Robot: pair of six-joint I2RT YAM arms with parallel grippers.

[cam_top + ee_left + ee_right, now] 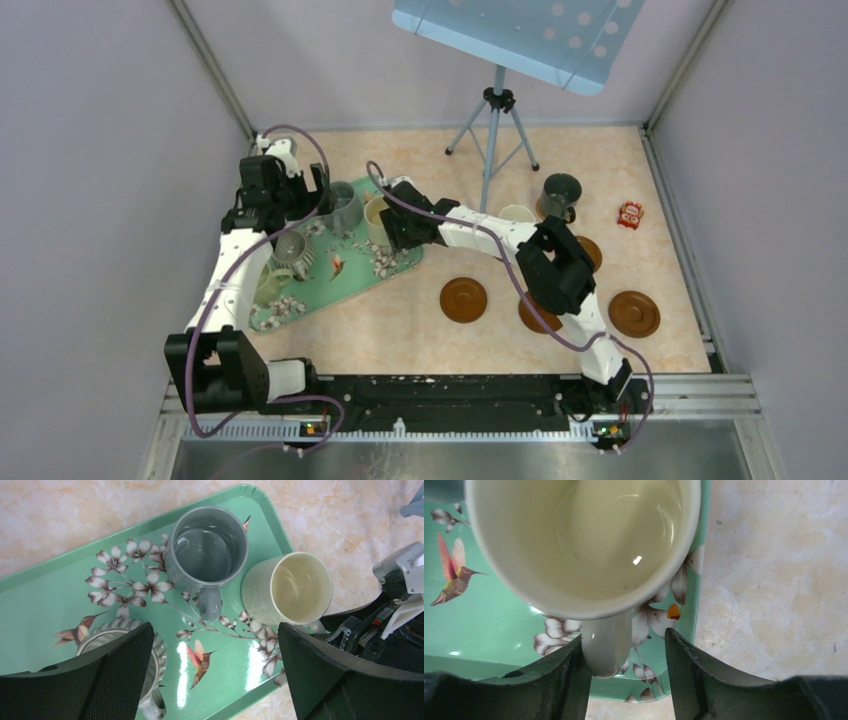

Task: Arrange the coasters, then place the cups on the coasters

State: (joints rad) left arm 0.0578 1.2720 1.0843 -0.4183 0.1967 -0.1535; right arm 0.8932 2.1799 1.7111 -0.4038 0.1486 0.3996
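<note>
The cream cup (589, 540) stands at a corner of the green tray (484, 630), its handle (606, 647) inside the half-spread right pincer (625, 647) and touching one side only, so centre it, pinch firmly, then lift straight before seeking a coaster (463, 299).

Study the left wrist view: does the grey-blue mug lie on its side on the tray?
No, the grey-blue mug stands upright on the green tray, its open mouth facing the camera.
</note>
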